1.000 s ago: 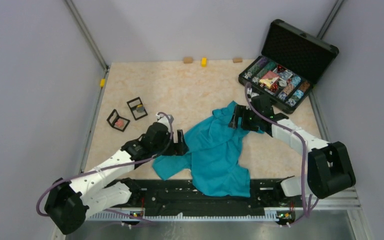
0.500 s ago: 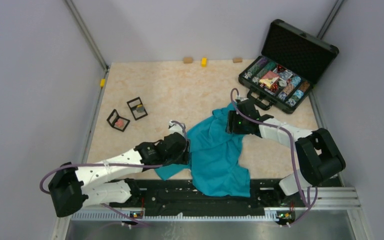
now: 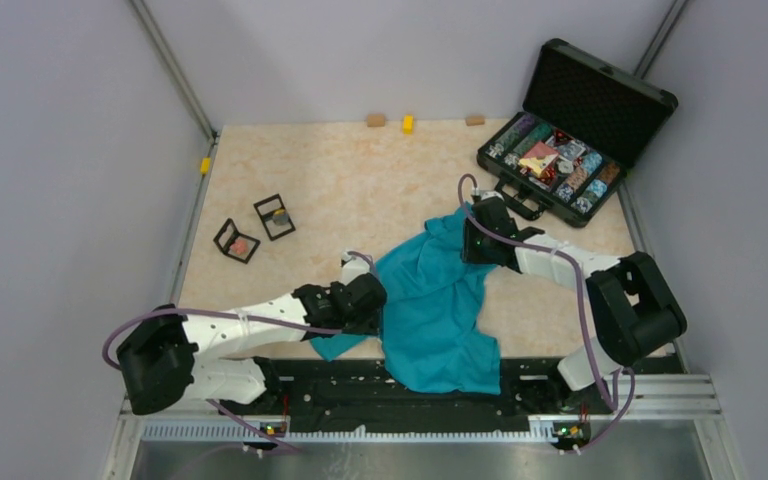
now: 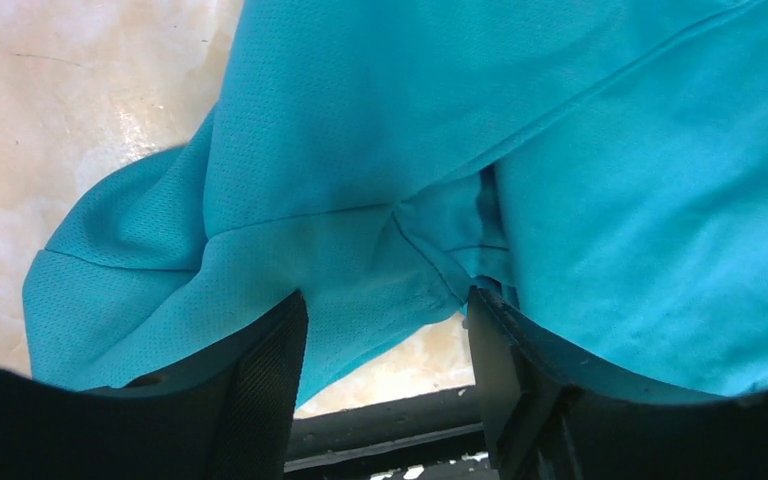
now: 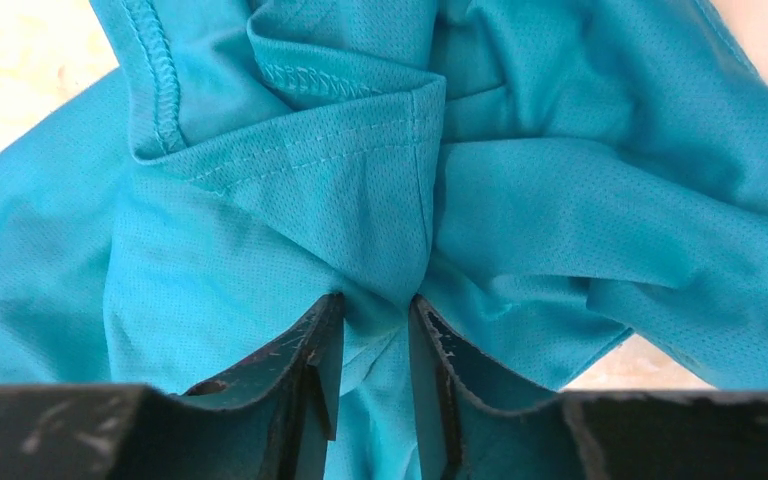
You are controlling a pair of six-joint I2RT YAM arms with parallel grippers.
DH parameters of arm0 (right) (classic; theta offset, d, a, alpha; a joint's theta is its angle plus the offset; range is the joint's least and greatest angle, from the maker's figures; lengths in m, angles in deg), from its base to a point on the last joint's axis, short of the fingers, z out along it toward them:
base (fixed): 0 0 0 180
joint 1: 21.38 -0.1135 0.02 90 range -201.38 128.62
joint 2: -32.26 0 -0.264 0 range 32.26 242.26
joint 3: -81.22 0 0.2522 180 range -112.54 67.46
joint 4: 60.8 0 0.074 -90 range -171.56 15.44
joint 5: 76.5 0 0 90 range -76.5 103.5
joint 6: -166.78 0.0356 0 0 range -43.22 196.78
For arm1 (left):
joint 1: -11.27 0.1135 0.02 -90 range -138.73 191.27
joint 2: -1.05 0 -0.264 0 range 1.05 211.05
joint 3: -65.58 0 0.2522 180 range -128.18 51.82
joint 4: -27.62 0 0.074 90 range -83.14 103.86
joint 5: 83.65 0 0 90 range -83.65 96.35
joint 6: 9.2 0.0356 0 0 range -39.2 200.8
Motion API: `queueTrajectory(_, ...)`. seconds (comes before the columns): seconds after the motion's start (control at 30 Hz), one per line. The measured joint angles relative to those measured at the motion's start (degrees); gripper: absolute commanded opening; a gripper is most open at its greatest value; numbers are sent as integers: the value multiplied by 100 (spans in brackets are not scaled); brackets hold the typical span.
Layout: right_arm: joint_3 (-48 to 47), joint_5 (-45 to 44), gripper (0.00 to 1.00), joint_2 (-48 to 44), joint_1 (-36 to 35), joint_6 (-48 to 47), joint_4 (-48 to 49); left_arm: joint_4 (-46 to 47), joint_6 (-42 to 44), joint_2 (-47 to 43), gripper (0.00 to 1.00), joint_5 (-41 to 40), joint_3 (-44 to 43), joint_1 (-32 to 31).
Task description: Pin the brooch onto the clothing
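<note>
The crumpled teal mesh-knit shirt (image 3: 430, 310) lies on the tabletop (image 3: 360, 180) by the near edge. The right gripper (image 5: 375, 305) pinches a stitched fold; the left gripper (image 4: 385, 298) straddles a sleeve seam, grip uncertain. The tiny pink brooch (image 3: 241, 244) sits near the left edge, well apart from both

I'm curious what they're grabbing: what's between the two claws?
The crumpled teal shirt fills the stretch between left claw and right claw; the top view shows it.
</note>
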Motion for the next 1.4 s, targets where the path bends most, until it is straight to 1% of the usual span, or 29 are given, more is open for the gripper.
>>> queueTrajectory(0.07,-37,7,22,37,0,-42,42,-7,-42,120,57,-72,0,0)
queueTrajectory(0.17,-155,15,17,103,0,-96,92,0,-111,256,57,-197,0,0)
queueTrajectory(0.33,-212,42,9,109,0,-142,186,2,-131,455,63,-361,-33,0)
queueTrajectory(0.47,-212,66,0,120,0,-157,219,4,-127,542,66,-407,-103,0)
queueTrajectory(0.87,-214,127,0,131,0,-157,240,223,-122,428,66,-422,-105,0)
queueTrajectory(1.0,-214,144,0,131,0,-155,238,313,-107,540,52,-422,-105,0)
queueTrajectory(1.17,-214,142,0,131,0,-157,234,343,-101,686,41,-387,-105,0)
queueTrajectory(1.23,-214,140,0,131,0,-155,234,361,-103,686,31,-378,-105,0)
queueTrajectory(1.33,-214,138,0,129,0,-155,234,382,-103,688,9,-358,-105,0)
queueTrajectory(1.37,-214,136,0,129,0,-157,232,393,-103,688,3,-354,-105,0)
queueTrajectory(1.4,-216,133,0,125,0,-157,223,396,-83,688,0,-363,-105,0)
